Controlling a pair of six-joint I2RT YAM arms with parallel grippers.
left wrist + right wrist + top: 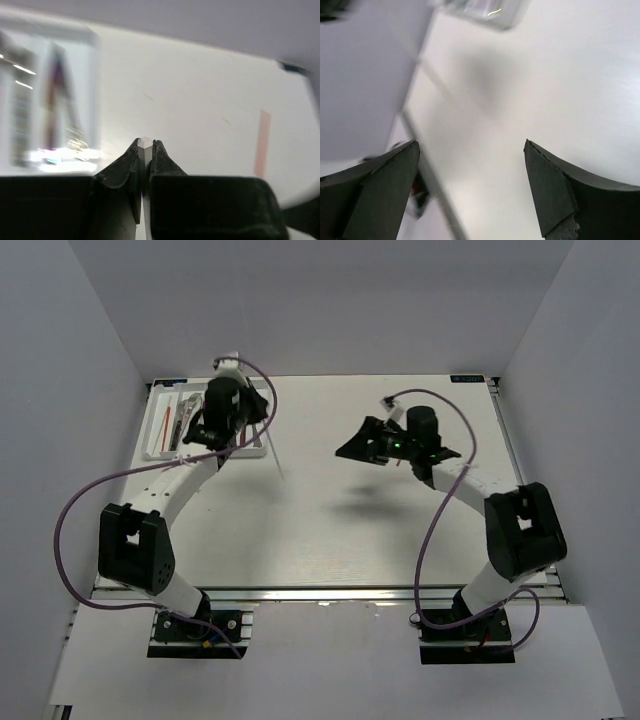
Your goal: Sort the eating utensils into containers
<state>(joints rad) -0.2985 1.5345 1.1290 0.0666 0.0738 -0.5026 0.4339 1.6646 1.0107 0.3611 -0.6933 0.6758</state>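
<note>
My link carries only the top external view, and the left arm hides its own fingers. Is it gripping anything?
Observer: Yes. The left wrist view shows the left gripper shut on a pale thin stick, probably a chopstick.
Operator: And the right one?
Observer: The right wrist view shows the right gripper wide open, nothing between its fingers.
Operator: Anything loose nearby?
Observer: A blurred pink strip, maybe a chopstick, lies on the table ahead of the left gripper, toward that wrist view's right edge.

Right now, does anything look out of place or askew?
One pale chopstick, clamped in the left gripper, juts slantwise past the tray on its right side, not in a slot. A blurred pink strip, maybe a chopstick, lies alone on the table.
</note>
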